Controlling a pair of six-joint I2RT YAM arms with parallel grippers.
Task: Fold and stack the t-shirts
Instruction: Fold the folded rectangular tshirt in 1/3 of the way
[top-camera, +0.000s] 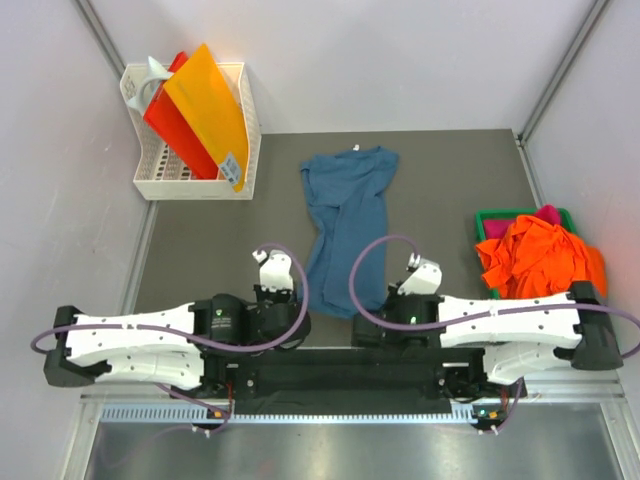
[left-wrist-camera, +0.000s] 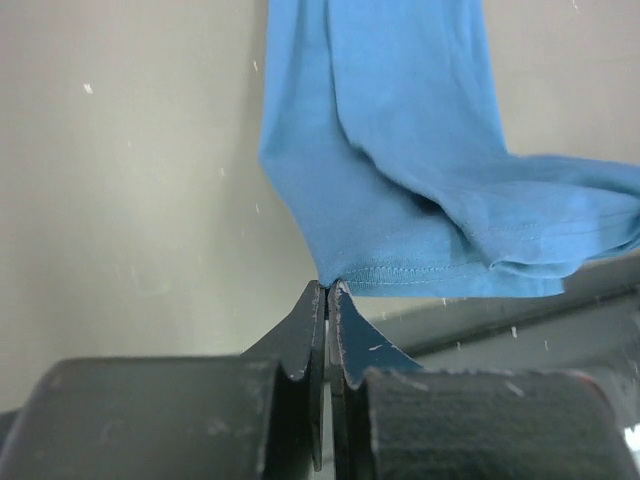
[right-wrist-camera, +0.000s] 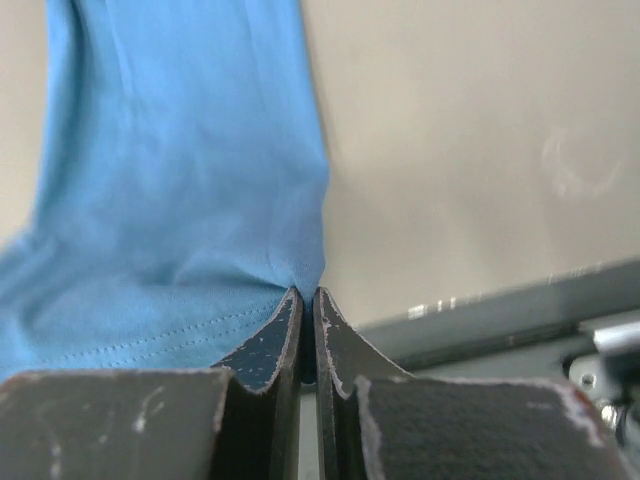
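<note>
Firmly, one hem corner of the blue t-shirt (top-camera: 345, 215) is pinched by the closed left gripper (left-wrist-camera: 327, 288), the other by the closed right gripper (right-wrist-camera: 307, 294). No fold is judged finished; nothing is stacked. Right of it, orange t-shirts (top-camera: 540, 260) and a magenta t-shirt (top-camera: 548, 213) are heaped in the green tray (top-camera: 492, 214); far left of it, orange and yellow sheets (top-camera: 205, 100) are stood in a white basket (top-camera: 150, 186).

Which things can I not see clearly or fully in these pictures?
- Top view: how many shirts lie in the green tray; the orange t-shirt heaped on top covers them.
- Top view: the near hem of the blue t-shirt, behind the arms.
- Wrist views: its collar end, cut off by the top edge; the left tool and right tool pinch its hem.
</note>
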